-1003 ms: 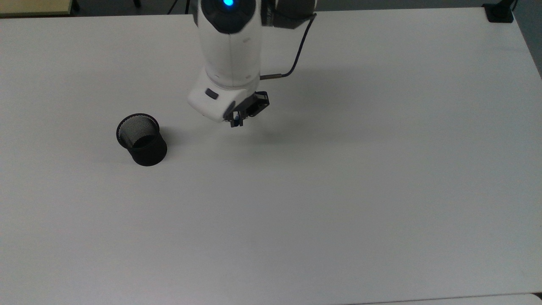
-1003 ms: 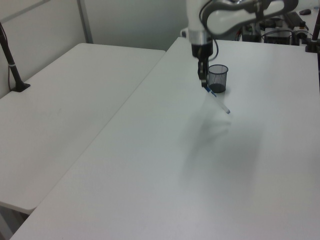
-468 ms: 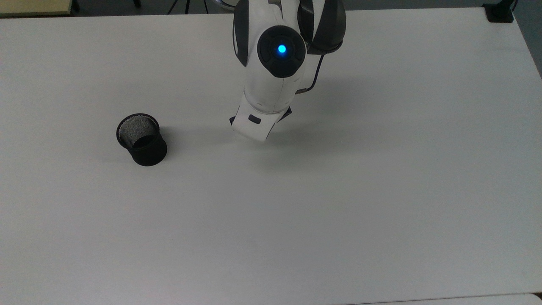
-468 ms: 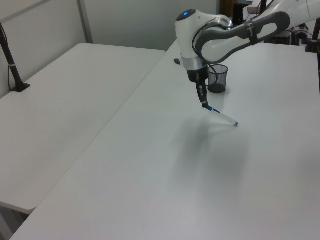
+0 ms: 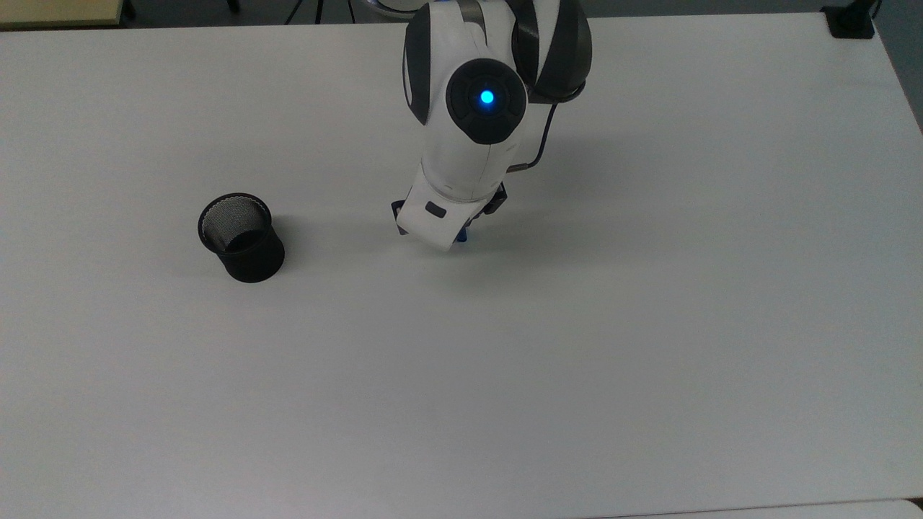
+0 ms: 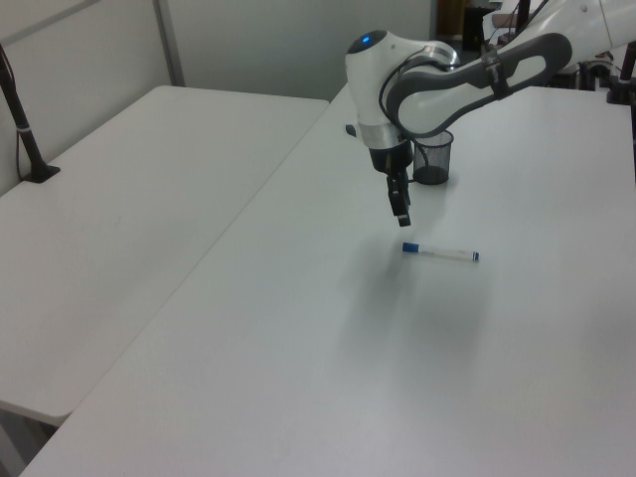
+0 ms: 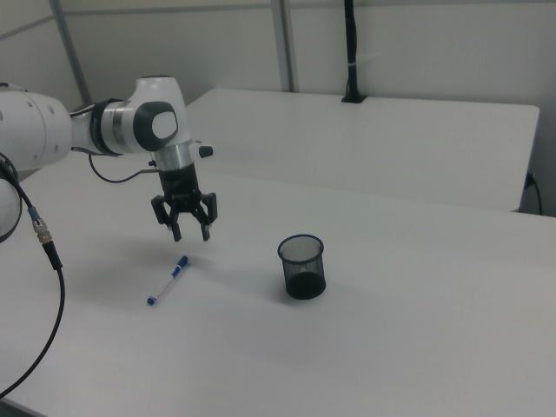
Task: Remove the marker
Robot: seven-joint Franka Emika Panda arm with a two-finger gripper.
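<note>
Marker (image 6: 440, 253): now flat on table (image 6: 298, 348), let go; gripper (image 7: 187, 233) spread wide just above; mesh cup (image 7: 302, 267) well apart at right view's right; removal looks done.

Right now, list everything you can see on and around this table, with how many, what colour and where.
marker: one, white barrel with blue cap and blue end tip, lying flat on the table, apart from the cup.
mesh cup: one, black, upright on the table, nothing visible inside.
table: one, white, bearing the marker and cup.
second table: one, white, alongside.
clamped post: one, black, on the second table's far edge.
gripper: one, black, open, above the marker's cap end.
</note>
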